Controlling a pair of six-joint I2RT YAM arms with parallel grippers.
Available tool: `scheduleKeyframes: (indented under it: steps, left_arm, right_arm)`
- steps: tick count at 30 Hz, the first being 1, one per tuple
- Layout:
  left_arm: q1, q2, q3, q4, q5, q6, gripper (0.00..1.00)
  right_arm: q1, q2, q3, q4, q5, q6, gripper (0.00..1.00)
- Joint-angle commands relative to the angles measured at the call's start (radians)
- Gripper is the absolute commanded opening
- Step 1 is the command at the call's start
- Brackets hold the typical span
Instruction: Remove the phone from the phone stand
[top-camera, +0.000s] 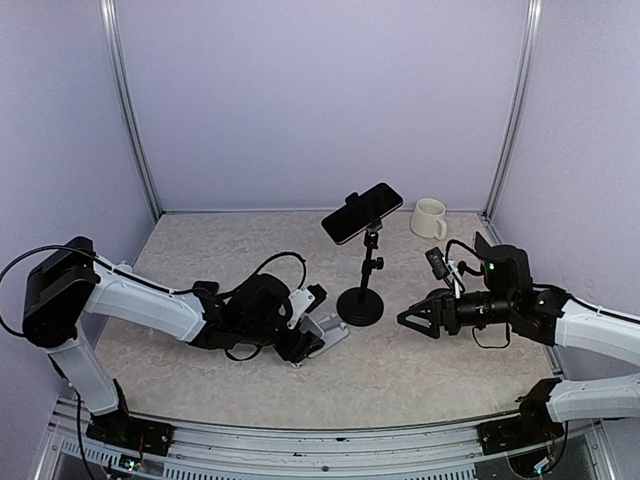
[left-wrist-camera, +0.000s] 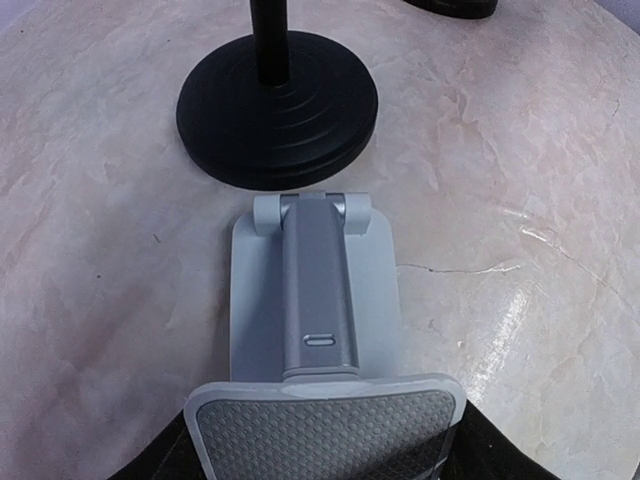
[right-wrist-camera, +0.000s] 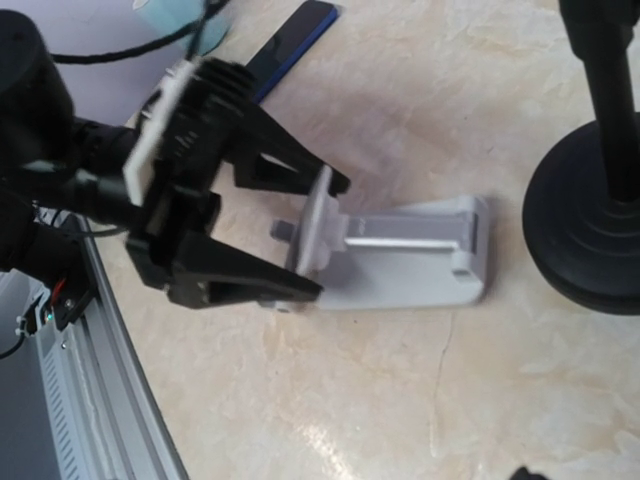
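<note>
Phone: you see the phone clamped atop the black stand, held high, above and between the two grippers and well apart from both.
Phone axis: in the overhead view its long axis runs from lower left to upper right, tilted, dark face toward that camera.
Left gripper: your left gripper lies low, left of the stand's base, with its fingers astride the raised end of a gray folding stand. They pinch it.
Right gripper: your right gripper sits right of the base, fingers spread, nothing between them.
Views: only the overhead camera shows the phone. The wrist cameras show the base and the gray folding stand.
</note>
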Motion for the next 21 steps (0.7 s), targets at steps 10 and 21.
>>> scheduleKeyframes:
  steps: [10,21]
  left_arm:
    - [0.158,-0.250,-0.083,0.009,-0.050,-0.065,0.50]
    - [0.464,-0.351,-0.057,-0.047,-0.078,-0.125,0.49]
  right_arm:
    - [0.012,-0.009,0.000,0.002,0.000,-0.011,0.82]
    - [0.012,-0.017,-0.001,0.007,-0.005,-0.006,0.82]
